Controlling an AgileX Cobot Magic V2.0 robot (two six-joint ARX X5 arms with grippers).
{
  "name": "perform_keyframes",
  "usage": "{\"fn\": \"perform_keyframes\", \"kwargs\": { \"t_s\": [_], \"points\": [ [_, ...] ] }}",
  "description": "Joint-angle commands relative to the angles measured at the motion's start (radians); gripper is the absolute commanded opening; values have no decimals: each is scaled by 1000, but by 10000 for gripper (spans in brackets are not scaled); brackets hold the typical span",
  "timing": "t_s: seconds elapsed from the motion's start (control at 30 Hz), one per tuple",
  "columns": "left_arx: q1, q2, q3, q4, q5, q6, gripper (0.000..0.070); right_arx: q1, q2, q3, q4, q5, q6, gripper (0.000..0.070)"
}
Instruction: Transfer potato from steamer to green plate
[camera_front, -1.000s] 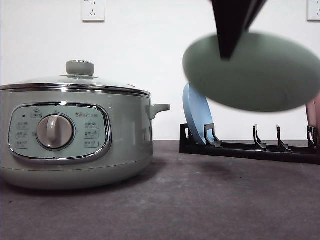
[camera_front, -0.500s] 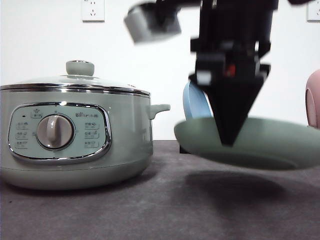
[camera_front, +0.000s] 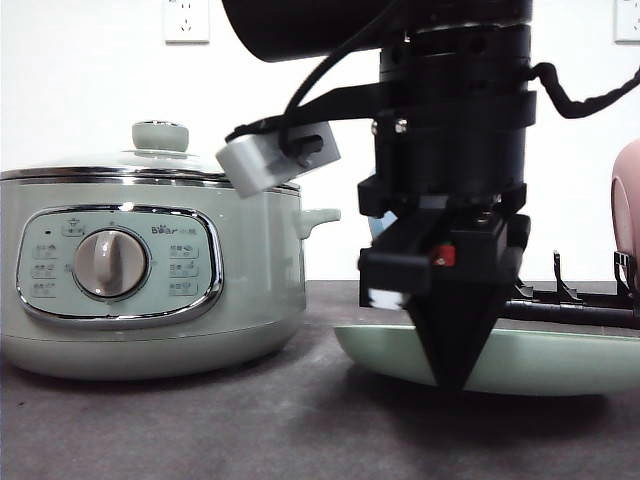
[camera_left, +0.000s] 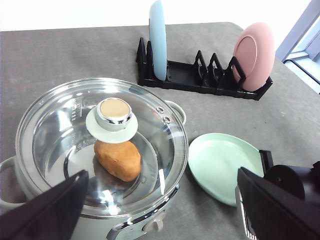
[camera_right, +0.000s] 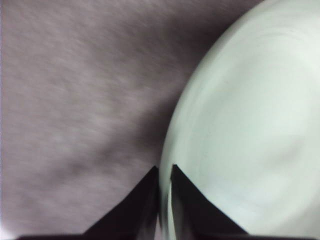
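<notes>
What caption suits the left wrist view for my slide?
Potato under the steamer glass lid; green plate held just above table beside it.

a plain white wall (camera_front: 90, 90) is standing behind the dark grey table (camera_front: 200, 420), carrying two white power sockets (camera_front: 186, 20) high up. daylight is coming through a window (camera_left: 305, 37) beside the table's far corner.

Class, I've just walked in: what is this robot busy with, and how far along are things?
The right gripper is pinching the rim of the green plate, which is held just above the table beside the steamer. The steamer's glass lid is on, and the potato lies inside under it. The left gripper hangs open above the steamer, touching nothing. A blue plate and a pink plate stand in the rack.
</notes>
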Motion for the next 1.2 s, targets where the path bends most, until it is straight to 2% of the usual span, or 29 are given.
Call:
{"fn": "perform_keyframes", "kwargs": {
  "t_s": [0.0,0.13,0.2,0.47,0.67,0.83,1.03,1.17],
  "points": [
    [-2,6,25,11,1,8,606,14,23,2,8,-57,28,51],
    [-2,6,25,11,1,8,606,14,23,2,3,-62,41,300],
    [-2,6,25,11,1,8,606,14,23,2,-1,-62,40,371],
    [-2,6,25,11,1,8,606,9,0,38,-28,-53,20,373],
    [-2,6,25,11,1,7,606,-20,-79,154,-50,-56,-15,373],
    [-2,6,25,11,1,5,606,-84,-154,272,-53,-105,-45,373],
    [-2,6,25,12,1,4,606,-214,-217,410,-44,-290,-66,372],
    [-2,6,25,11,1,4,606,-307,-245,453,-18,-512,-66,372]
  ]
}}
